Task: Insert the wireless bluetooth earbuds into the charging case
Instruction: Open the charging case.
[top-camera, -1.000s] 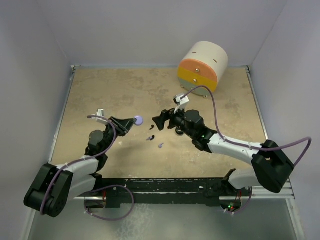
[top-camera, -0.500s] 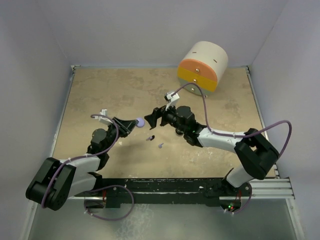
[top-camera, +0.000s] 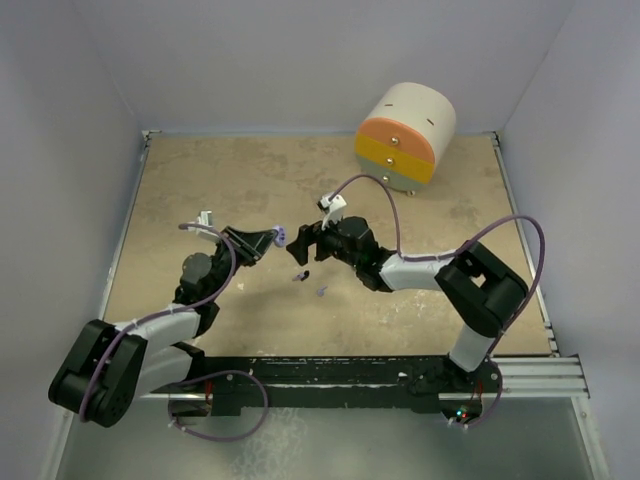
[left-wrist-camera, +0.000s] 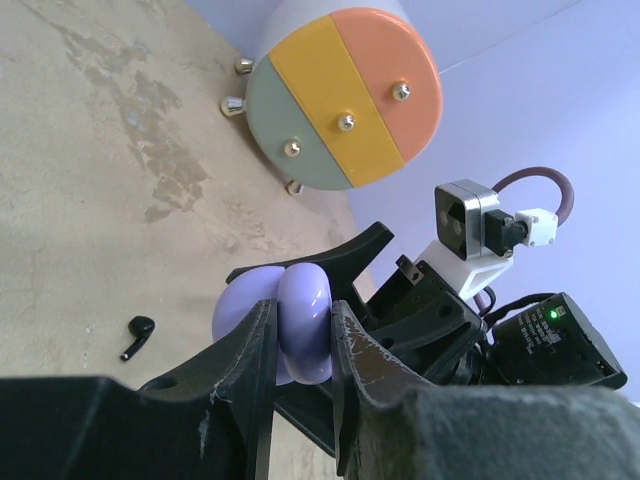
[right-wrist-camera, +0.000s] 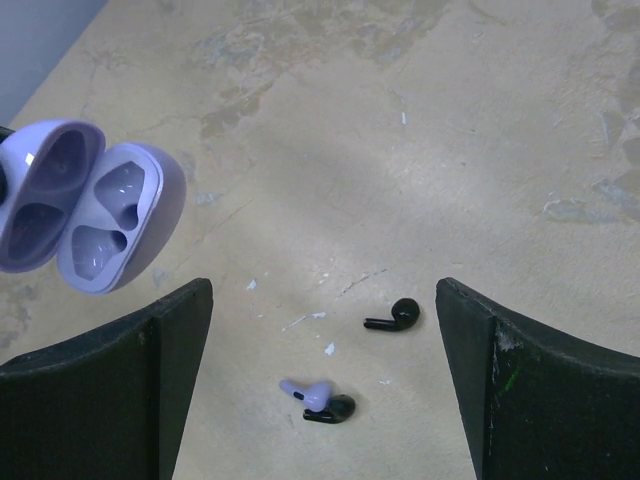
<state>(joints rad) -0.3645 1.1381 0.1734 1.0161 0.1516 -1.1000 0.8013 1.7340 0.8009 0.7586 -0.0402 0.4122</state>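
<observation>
I'm looking down on a tan, mottled stone-look tabletop (top-camera: 220, 190) boxed in by plain pale grey-lavender walls (top-camera: 300, 60).

The glossy lavender plastic charging case (right-wrist-camera: 90, 205) hangs above the table, left of centre, pinched in the left gripper (left-wrist-camera: 300, 335). Its black fingers (left-wrist-camera: 250, 350) press on both sides of the rounded shell. My right wrist camera shows the case hinged open, the moulded hollows of both halves facing the lens with nothing seated in them.

Four earbuds, two black and two lavender, lie on the table below, apart from the case. One small black stemmed earbud (right-wrist-camera: 395, 315) lies alone. Near it is a lavender stemmed earbud (right-wrist-camera: 305, 389) with the other black one touching its end. From above they show as small specks, black (top-camera: 299, 276) and lavender (top-camera: 321, 291), near each other.

The right gripper (top-camera: 300, 243) sits just beside the case, nose to nose with the left one, its fingers (right-wrist-camera: 150, 370) spread wide and holding nothing, three of the earbuds framed between them.

At the back, right of centre, stands a cream drum-shaped cabinet (top-camera: 405, 130) on its side, its round face banded peach, yellow and grey-green, each band with a small metal knob.
</observation>
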